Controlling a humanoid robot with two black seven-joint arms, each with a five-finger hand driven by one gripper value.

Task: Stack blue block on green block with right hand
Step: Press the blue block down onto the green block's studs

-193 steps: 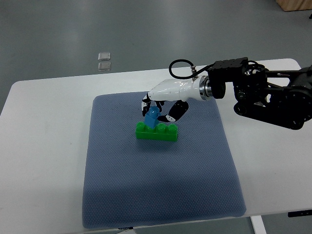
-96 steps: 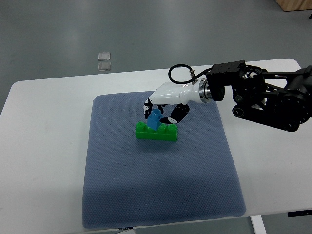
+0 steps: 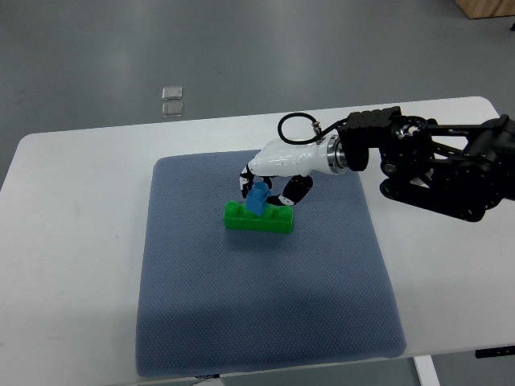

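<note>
Right hand: you have its fingers closed around the blue block.
Blue block: one, tilted, held over the middle of the green block.
Green block: one, long axis running left-right (slightly slanted), on the blue mat.
Table: white, under the mat.

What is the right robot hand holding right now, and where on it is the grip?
The right robot hand holds the blue block, fingers closed around its upper sides, with the block's bottom just above the top of the green block.
</note>
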